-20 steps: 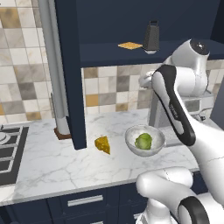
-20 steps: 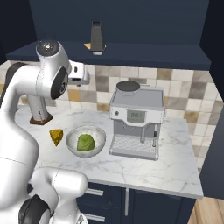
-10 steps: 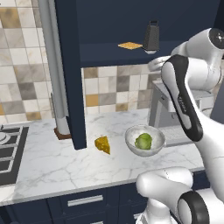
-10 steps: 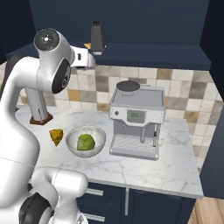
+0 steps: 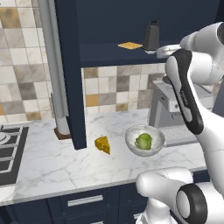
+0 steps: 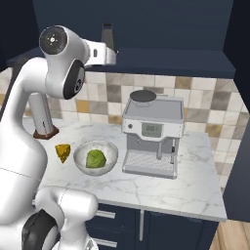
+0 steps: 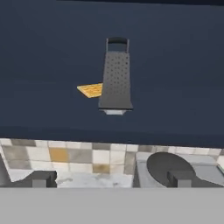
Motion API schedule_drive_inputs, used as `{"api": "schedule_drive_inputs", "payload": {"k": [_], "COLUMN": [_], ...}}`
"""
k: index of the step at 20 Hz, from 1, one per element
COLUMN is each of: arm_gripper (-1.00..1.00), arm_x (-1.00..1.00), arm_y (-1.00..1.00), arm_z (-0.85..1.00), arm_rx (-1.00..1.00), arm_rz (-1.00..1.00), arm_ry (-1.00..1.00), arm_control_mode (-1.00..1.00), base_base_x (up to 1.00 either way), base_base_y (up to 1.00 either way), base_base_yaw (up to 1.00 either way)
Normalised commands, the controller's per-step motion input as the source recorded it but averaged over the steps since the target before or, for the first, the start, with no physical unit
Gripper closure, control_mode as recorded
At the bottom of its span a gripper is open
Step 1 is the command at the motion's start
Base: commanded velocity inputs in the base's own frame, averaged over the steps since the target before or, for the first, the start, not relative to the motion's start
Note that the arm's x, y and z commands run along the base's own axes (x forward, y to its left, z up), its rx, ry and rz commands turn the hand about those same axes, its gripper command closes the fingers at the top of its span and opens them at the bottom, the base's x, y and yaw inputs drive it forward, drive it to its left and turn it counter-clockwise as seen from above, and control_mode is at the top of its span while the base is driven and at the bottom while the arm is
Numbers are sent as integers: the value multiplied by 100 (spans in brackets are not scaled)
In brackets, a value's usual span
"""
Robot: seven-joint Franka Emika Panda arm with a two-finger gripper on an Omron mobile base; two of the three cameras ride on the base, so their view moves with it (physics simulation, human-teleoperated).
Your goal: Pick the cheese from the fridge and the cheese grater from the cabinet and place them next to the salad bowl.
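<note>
The dark grey cheese grater point(image 7: 116, 76) stands upright on the navy cabinet's shelf point(image 5: 109, 53), also seen in the left base view as the cheese grater point(image 5: 152, 36). My gripper point(image 7: 110, 179) is open, level with the shelf's front edge, facing the grater and a short way from it, nothing between its fingertips point(image 7: 40, 178). The yellow cheese point(image 5: 103, 144) wedge lies on the marble counter, just left of the salad bowl point(image 5: 131, 133) holding a green ball. Both show again from the right: cheese point(image 6: 62, 152), salad bowl point(image 6: 80, 152). The fridge is out of view.
A flat orange checkered square point(image 5: 130, 45) lies on the shelf left of the grater. The silver coffee machine point(image 6: 152, 136) stands right of the bowl. A grey cylinder on a brown base point(image 6: 41, 117) stands behind the cheese. A stove point(image 5: 8, 148) is at far left.
The arm has lifted the hand from tile-backsplash height up to the cabinet shelf, closer to the grater. The jaws stayed open. Cheese and bowl have not moved.
</note>
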Motion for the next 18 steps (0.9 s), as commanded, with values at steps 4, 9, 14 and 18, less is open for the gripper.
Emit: {"api": "schedule_drive_inputs", "payload": {"k": [4, 9, 14, 18], "arm_gripper": [-100, -100, -100, -100], "arm_x": [25, 29, 27, 16], "arm_y": [-9, 0, 0, 0], "arm_z": [45, 44, 40, 11], "arm_rx": [7, 13, 7, 0], "arm_rz": [-12, -2, 0, 0], "arm_ry": [-4, 0, 7, 1], "arm_control_mode": [-100, -100, -100, -100], "base_base_x": [0, 0, 0, 0], "base_base_y": [0, 0, 0, 0], "base_base_yaw": [0, 0, 0, 0]}}
